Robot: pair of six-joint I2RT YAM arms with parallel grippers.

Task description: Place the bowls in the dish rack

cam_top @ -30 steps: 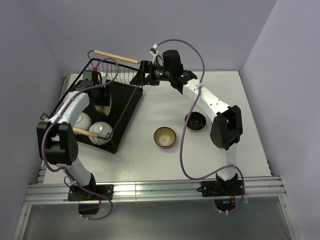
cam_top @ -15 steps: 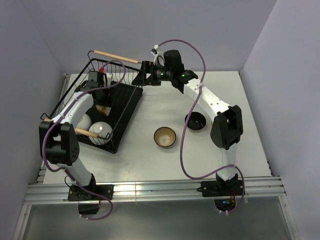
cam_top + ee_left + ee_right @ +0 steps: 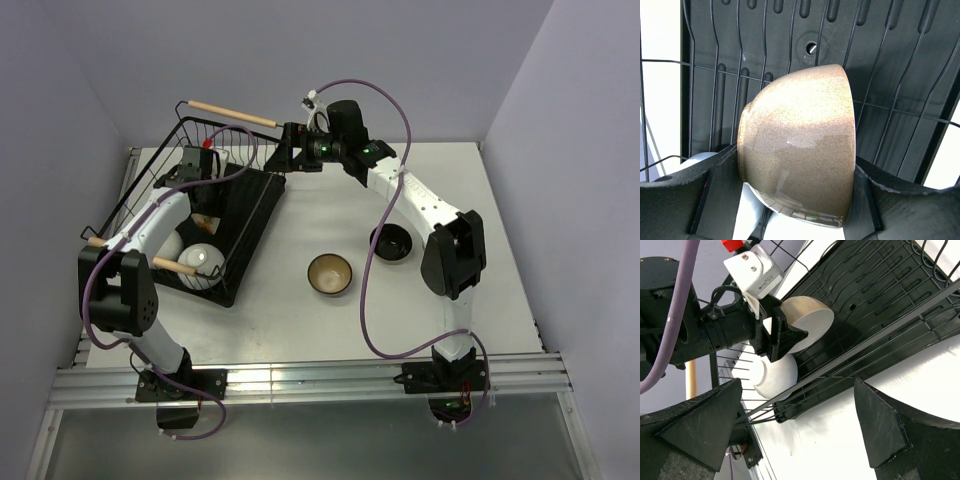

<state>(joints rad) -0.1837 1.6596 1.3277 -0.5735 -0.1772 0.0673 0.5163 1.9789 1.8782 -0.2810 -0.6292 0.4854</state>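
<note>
Two bowls sit loose on the table (image 3: 300, 320) in the overhead view, a brown bowl (image 3: 329, 274) and a black bowl (image 3: 392, 242), both to the right of the dish rack (image 3: 250, 200). White bowls (image 3: 200, 260) lie at the rack's near end. On my left wrist camera, the left gripper (image 3: 797, 190) clamps a beige bowl (image 3: 797, 145), tipped on its side above the rack's tray. On the right wrist camera, the right gripper (image 3: 797, 390) gapes wide with nothing in it, just beside the rack's wire wall.

A large black wire dish rack (image 3: 255, 200) with wooden rod handles is seen at far left. Two white ceramic bowls (image 3: 202, 258) are lodged at its near end. A speckled cream-beige bowl (image 3: 797, 150) is held on edge above its ribbed tray. A tan-lined brown bowl (image 3: 329, 274) and a glossy black bowl (image 3: 392, 243) are set upright outside, to its right.
</note>
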